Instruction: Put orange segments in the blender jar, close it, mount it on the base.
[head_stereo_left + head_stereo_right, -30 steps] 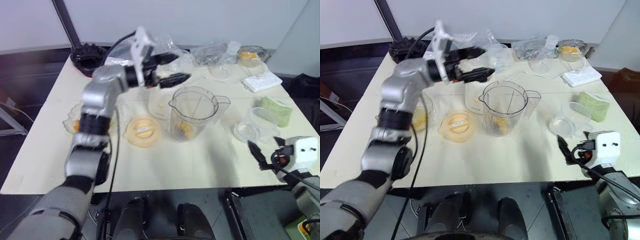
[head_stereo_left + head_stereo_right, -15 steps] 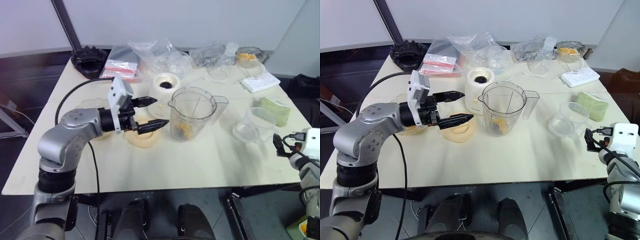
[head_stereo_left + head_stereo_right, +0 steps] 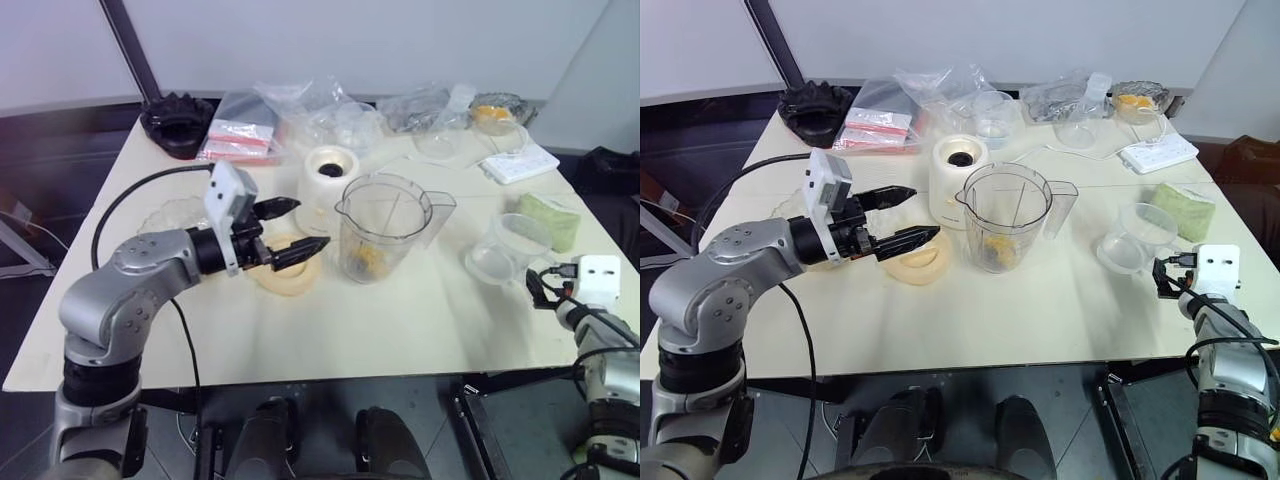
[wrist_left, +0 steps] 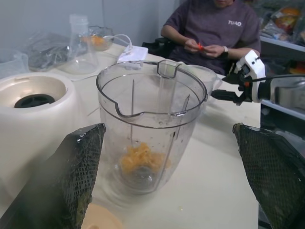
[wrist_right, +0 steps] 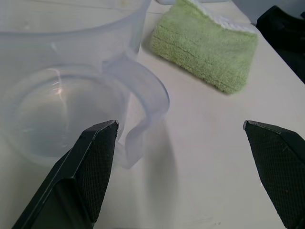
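From the head camera I see the tall clear plastic blender jar point(image 3: 1008, 218) standing upright near the middle of the cream table point(image 3: 970, 310), its lid off, with yellow-orange segments point(image 3: 1000, 253) lying at its bottom. Just behind it and to its left stands the squat cream-white base point(image 3: 958, 167) with a dark round socket on top, close to the jar and not under it. A round pale-orange plastic lid point(image 3: 913, 262) lies flat on the table left of the jar. My left gripper point(image 3: 902, 216) hangs over that lid, pointing toward the jar, its two black fingers spread wide and empty. My right gripper point(image 3: 1161, 276) sits at the right table edge, near a low clear plastic tub point(image 3: 1132, 240) standing upright; a folded green cloth point(image 3: 1184, 209) lies beyond it. A black ridged round object point(image 3: 817, 105) sits at the far left corner.

Through the left wrist camera, I look between the parted fingers point(image 4: 71, 176) straight at the jar point(image 4: 151, 119), with the base point(image 4: 33, 107) beside it and the pulp point(image 4: 140, 160) over the dark blade. A seated person in a dark shirt point(image 4: 212, 26) is past the table.

Through the right wrist camera, the fingers point(image 5: 86, 167) stand released, framing the clear tub point(image 5: 66, 95) and the green cloth point(image 5: 205, 47).
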Robot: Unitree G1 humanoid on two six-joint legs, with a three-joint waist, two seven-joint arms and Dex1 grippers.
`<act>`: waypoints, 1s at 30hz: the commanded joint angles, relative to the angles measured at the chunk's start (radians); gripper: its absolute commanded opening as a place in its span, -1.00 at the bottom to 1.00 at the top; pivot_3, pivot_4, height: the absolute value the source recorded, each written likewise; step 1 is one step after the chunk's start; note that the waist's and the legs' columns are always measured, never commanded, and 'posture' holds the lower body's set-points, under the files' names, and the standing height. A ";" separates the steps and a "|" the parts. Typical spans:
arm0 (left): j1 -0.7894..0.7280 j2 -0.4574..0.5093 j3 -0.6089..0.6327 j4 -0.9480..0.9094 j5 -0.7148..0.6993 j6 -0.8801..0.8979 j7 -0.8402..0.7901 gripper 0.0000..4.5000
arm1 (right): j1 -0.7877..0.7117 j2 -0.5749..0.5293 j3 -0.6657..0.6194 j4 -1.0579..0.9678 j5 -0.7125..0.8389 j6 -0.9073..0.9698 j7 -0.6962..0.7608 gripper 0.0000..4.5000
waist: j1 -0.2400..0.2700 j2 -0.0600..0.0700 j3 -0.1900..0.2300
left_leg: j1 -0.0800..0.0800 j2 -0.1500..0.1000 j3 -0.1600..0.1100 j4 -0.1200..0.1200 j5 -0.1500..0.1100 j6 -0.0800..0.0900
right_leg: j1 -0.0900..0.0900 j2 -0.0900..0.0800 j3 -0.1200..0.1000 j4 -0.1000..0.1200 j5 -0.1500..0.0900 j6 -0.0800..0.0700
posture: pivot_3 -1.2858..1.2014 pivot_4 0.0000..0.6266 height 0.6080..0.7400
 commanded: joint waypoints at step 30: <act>-0.001 0.133 0.039 -0.021 -0.138 0.000 0.062 1.00 | -0.421 -0.070 0.122 0.630 -0.112 -0.452 -0.056 -0.99 | -0.022 0.001 0.001 | 0.000 0.000 0.001 -0.002 0.000 0.000 | 0.000 0.000 0.001 -0.001 0.000 0.000 | 0.03 -0.52 1.00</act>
